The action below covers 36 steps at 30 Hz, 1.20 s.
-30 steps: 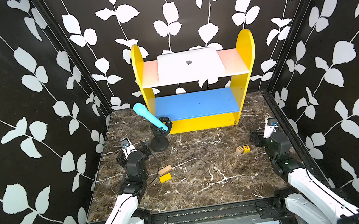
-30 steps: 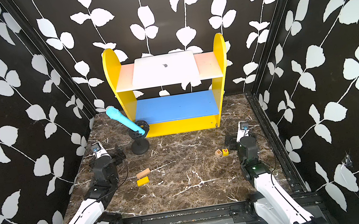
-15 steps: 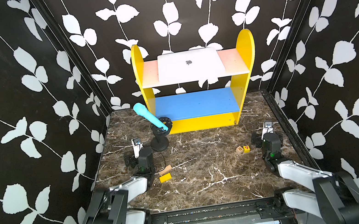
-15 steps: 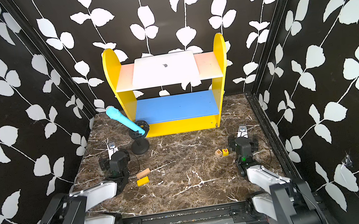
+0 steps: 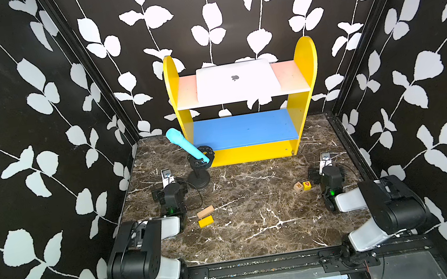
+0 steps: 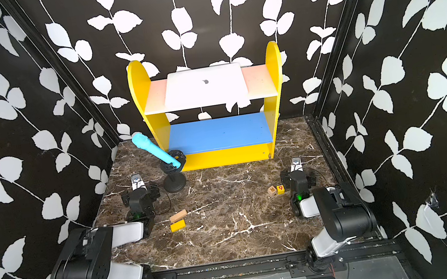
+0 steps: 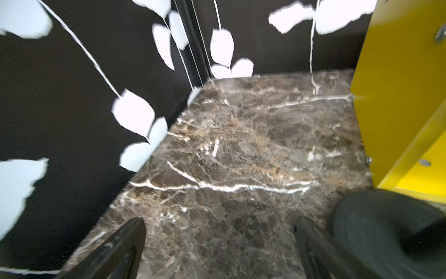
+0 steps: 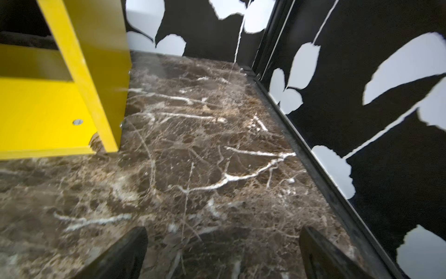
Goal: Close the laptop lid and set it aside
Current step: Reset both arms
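The silver-white laptop (image 5: 236, 84) (image 6: 205, 89) lies flat on the pink top board of a yellow shelf unit (image 5: 308, 73) at the back. Its lid (image 5: 253, 87) is down, the dark apple logo facing up. Both arms sit folded low at the front of the marble table, far from the laptop. My left gripper (image 5: 169, 184) (image 6: 138, 189) (image 7: 219, 224) rests near the left wall. It is open, with only bare marble between its fingers. My right gripper (image 5: 327, 163) (image 6: 296, 167) (image 8: 223, 232) rests near the right wall, open and empty.
A blue microphone (image 5: 184, 146) leans in a black stand whose round base (image 5: 199, 180) sits just right of the left gripper. A wooden block (image 5: 205, 211) and a yellow block (image 5: 205, 221) lie front left. Two letter cubes (image 5: 302, 185) lie beside the right gripper. Patterned walls close three sides.
Both arms have folded back, their elbows dropping low towards the table's front edge, and the grippers have shifted slightly. The laptop has stayed on the top shelf.
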{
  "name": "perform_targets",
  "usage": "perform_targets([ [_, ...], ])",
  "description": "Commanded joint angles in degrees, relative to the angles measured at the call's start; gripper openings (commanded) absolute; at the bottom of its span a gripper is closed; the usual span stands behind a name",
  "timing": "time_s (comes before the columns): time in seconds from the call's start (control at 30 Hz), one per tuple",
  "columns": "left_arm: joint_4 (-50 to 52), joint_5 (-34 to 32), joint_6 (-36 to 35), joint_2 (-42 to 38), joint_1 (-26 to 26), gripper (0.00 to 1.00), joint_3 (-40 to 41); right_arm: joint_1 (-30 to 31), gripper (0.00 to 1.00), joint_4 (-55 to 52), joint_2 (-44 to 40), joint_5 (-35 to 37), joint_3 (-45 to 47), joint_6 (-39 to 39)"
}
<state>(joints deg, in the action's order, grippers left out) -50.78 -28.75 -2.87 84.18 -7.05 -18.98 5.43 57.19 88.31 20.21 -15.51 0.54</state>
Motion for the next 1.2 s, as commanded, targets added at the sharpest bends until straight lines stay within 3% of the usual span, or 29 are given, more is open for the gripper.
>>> perform_targets([
  [0.0, -0.50, 6.52, 0.16, 0.14, 1.65, 0.98, -1.89, -1.15, 1.00, 1.66, -0.32, -2.82, -2.58, -0.27],
  [0.1, 4.00, 11.46, -1.04, 1.13, 1.93, 0.98, -4.66, -2.00, 1.00, -3.87, -0.90, -4.31, -4.95, 0.54],
  [0.2, -4.26, 15.48, -2.52, 5.66, 2.42, 0.98, -3.02, -2.70, 1.00, -5.70, -0.62, -4.95, -6.23, 1.00],
  [0.73, -3.51, 15.57, -2.32, 5.30, 2.57, 0.99, -2.95, -2.66, 0.99, -6.23, -0.86, -5.16, -6.38, 0.76],
  [1.17, -3.84, 15.52, -2.40, 5.47, 2.57, 0.98, -2.95, -2.66, 1.00, -7.33, -0.77, -9.43, -7.02, -0.88],
])
